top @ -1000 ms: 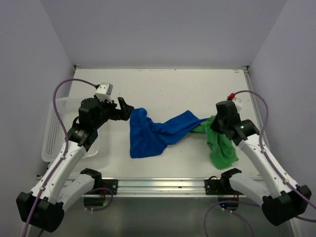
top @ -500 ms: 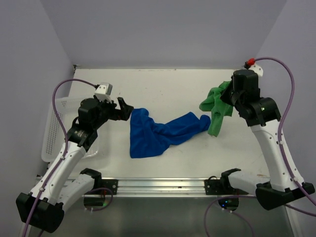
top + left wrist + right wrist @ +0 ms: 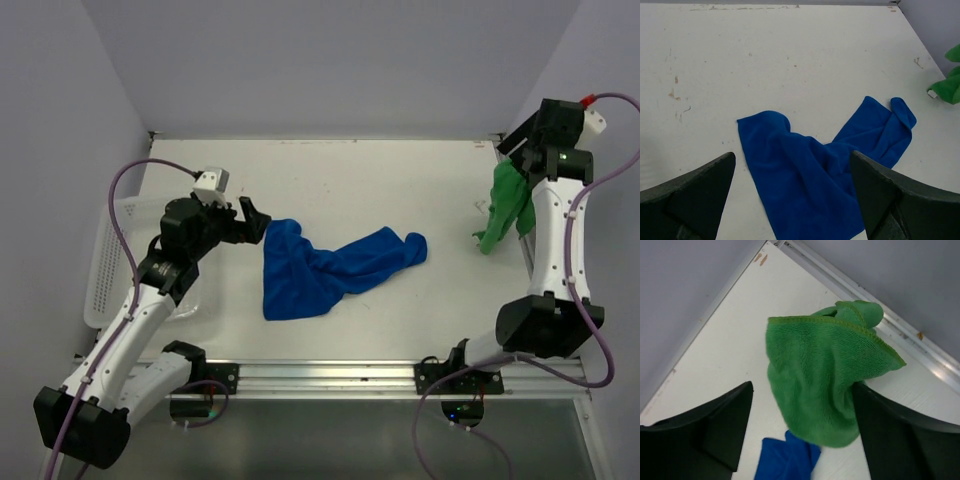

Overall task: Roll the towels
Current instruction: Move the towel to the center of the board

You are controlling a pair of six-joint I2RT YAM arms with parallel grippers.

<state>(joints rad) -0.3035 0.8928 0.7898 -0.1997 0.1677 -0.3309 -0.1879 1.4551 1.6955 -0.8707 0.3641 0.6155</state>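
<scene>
Right tool (image 3: 802,395), clamped on the green towel (image 3: 505,205) a second ago, is now lifted over the far right corner of the bench (image 3: 350,180), jaws parted, the towel hanging loose between them. Blue towel (image 3: 320,270) lies crumpled mid-bench, freed of the green. Left tool (image 3: 250,220) hovers wide open, empty; rolling can probably begin.

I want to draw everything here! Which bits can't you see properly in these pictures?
green towel: whether it is gripped or falling; right wrist view, the cloth itself covers where it meets the right gripper.
blue towel: near end; left wrist view, cut off by the bottom edge.
white basket: part of it; top view, the left arm covers it.
</scene>
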